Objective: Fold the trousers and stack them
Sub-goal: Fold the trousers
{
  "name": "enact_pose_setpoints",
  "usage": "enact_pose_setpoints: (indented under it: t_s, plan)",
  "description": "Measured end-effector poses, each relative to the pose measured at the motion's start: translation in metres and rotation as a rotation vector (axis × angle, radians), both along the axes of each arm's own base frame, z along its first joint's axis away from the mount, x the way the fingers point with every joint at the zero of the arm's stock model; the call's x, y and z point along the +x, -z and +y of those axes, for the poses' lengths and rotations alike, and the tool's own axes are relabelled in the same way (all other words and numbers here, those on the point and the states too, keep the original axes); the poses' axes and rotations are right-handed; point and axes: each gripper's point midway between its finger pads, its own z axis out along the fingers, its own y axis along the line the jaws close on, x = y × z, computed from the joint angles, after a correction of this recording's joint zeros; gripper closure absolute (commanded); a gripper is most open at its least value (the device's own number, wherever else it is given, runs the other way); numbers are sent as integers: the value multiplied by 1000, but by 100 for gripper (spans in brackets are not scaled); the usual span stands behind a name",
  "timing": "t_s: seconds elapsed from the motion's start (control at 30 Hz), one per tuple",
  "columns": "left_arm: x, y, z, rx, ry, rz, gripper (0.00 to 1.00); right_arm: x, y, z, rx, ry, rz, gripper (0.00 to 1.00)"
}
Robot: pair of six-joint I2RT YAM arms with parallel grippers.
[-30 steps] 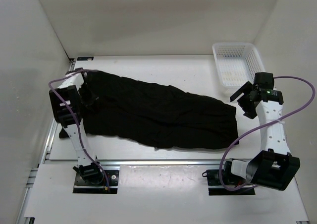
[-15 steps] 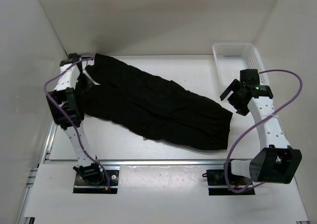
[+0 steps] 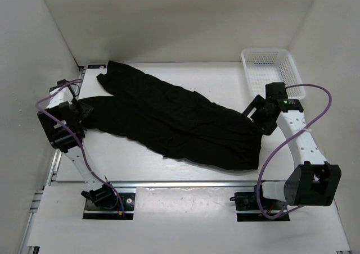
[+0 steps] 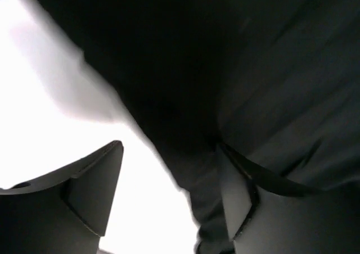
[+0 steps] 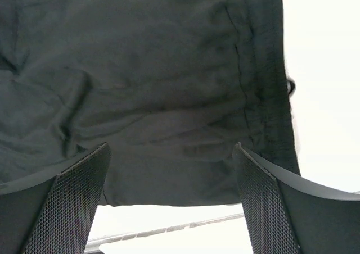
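Left gripper (image 3: 85,111): jaws parted about three-quarters, nothing clamped. In the left wrist view the edge of a trouser leg runs between its fingers (image 4: 93,189), with dark cloth under the right-hand finger and bare white counter (image 3: 140,164) under the left-hand one. Judgement: it sits at the leg hem because that end must be lifted for a lengthwise fold.

The trousers (image 3: 180,125) lie spread flat and unfolded on the counter, running diagonally from just beside the left gripper to directly under the right gripper. A second leg end lies beyond the left gripper, toward the back wall.

Right gripper (image 3: 257,116): jaws wide open, holding nothing. The right wrist view shows it poised over the waistband (image 5: 264,68), cloth filling the gap between the fingers, with the waist edge and a bit of drawstring off to the gripper's right. Judgement: each arm covers one end so that the garment can be doubled end to end; no fold made yet.

A white mesh basket (image 3: 270,71) stands just beyond the right gripper, apart from the cloth.
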Motion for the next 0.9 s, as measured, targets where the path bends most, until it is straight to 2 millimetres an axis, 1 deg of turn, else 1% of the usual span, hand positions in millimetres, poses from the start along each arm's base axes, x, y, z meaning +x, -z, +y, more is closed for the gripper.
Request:
enact_pose_setpoints:
  t_s: [0.03, 0.1, 0.13, 0.17, 0.2, 0.23, 0.3, 0.33, 0.4, 0.47, 0.67, 0.7, 0.8, 0.9]
  plan:
    - [7, 4, 3, 3, -3, -3, 31, -3, 2, 1, 6, 6, 6, 7]
    - [17, 13, 8, 11, -8, -4, 42, -16, 11, 2, 18, 22, 32, 7]
    - [20, 19, 10, 13, -8, -1, 51, -24, 16, 2, 25, 32, 47, 7]
    - [21, 24, 11, 14, -8, 6, 76, -36, 22, 2, 32, 46, 69, 7]
    - [22, 25, 11, 12, -12, 13, 87, -49, 27, 3, 40, 62, 93, 7]
    - [23, 25, 12, 17, -12, 9, 90, -61, 31, 4, 50, 76, 111, 7]
    - [24, 24, 13, 23, -4, 8, 90, -81, 36, 5, 69, 107, 128, 7]
    - [24, 24, 13, 23, -3, 9, 90, -90, 38, 6, 78, 122, 136, 10]
    - [24, 25, 13, 28, -1, 12, 90, -104, 42, 7, 93, 154, 153, 11]
    - [23, 24, 14, 35, 2, 15, 90, -116, 49, 8, 105, 183, 180, 13]
    - [22, 22, 14, 44, 6, 15, 90, -151, 79, 14, 145, 245, 316, 13]
    - [22, 21, 14, 44, 7, 15, 90, -156, 83, 15, 151, 253, 337, 14]
    - [23, 17, 12, 46, 13, 9, 90, -161, 93, 17, 160, 279, 376, 21]
    - [25, 12, 13, 48, 16, 2, 90, -151, 100, 17, 165, 302, 370, 25]
